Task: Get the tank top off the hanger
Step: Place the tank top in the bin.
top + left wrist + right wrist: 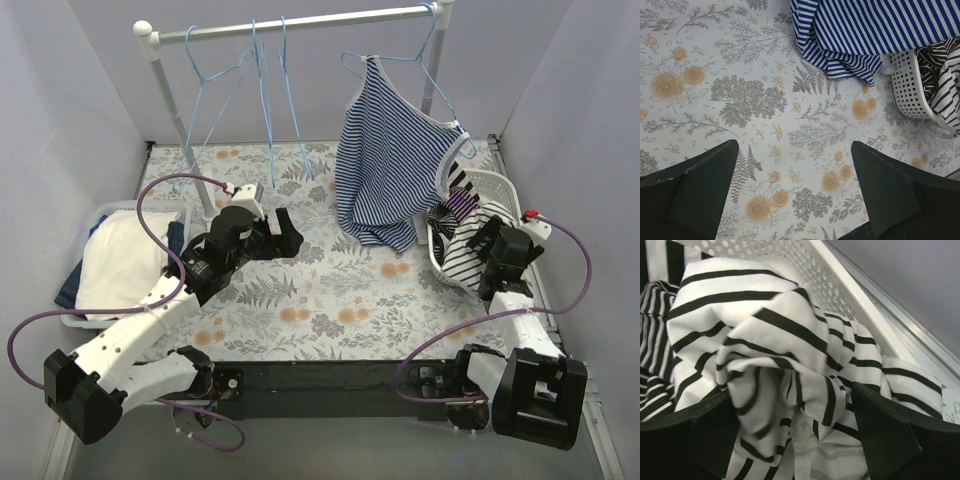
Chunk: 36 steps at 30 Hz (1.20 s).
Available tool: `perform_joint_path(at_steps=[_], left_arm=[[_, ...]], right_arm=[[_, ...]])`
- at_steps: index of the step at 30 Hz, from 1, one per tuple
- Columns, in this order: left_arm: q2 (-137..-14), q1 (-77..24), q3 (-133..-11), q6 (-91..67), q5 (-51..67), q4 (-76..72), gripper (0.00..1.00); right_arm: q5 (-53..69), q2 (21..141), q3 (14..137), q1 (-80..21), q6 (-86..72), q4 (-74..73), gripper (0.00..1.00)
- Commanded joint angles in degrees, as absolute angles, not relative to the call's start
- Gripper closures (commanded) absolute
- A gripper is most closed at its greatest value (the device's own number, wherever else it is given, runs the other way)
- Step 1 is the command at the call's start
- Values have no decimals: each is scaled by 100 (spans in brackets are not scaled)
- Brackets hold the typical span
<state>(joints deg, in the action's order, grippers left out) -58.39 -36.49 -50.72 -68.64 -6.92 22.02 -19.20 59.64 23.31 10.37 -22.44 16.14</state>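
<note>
The blue-and-white striped tank top (pixel 390 160) hangs on a light-blue hanger (pixel 440 70) at the right end of the rack. Its hem bunches on the floral table by the basket. The hem also shows at the top of the left wrist view (pixel 865 30). My left gripper (pixel 290 235) is open and empty above the table, left of the tank top; in the left wrist view (pixel 795 185) only the tabletop lies between its fingers. My right gripper (pixel 483 248) is open over the basket, its fingers on either side of a black-and-white striped garment (pixel 765 340).
A white perforated basket (pixel 495 185) at the right holds striped clothes; it also shows in the left wrist view (pixel 910 85). A white tray (pixel 100 215) with folded white and blue clothes lies at the left. Several empty hangers (pixel 240 80) hang on the rack's rail (pixel 300 22).
</note>
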Motion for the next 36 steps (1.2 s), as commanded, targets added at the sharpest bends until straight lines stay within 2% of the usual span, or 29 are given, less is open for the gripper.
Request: perform_joint_path(at_steps=[1, 6, 9, 18, 28, 32, 36], left_arm=[[-5713, -3840, -5186, -6548, -378, 2101, 2], [-5923, -4780, -5317, -6399, -1080, 2092, 2], [-6116, -5211, -5457, -6460, -1195, 1978, 2], [-7136, -5914, -6687, -6109, -1126, 1424, 2], [-9270, -6328, -9472, -6662, -1423, 1608, 2], [-10386, -6328, -10939, -6575, -2089, 1906, 2], [-11477, -6319, -12800, -6328, -2276, 2100, 2]], right_arm=[[-1310, 5030, 2330, 1046, -2110, 1099, 1], [-871, 3388, 2039, 1037, -1776, 599, 1], [-353, 2902, 2135, 1046, -1635, 204, 1], [175, 2523, 2171, 1046, -1459, -562, 1], [202, 2557, 2206, 1037, -1503, -764, 1], [263, 2593, 2294, 1037, -1468, -870, 1], [334, 2558, 2303, 1037, -1459, -940, 1]])
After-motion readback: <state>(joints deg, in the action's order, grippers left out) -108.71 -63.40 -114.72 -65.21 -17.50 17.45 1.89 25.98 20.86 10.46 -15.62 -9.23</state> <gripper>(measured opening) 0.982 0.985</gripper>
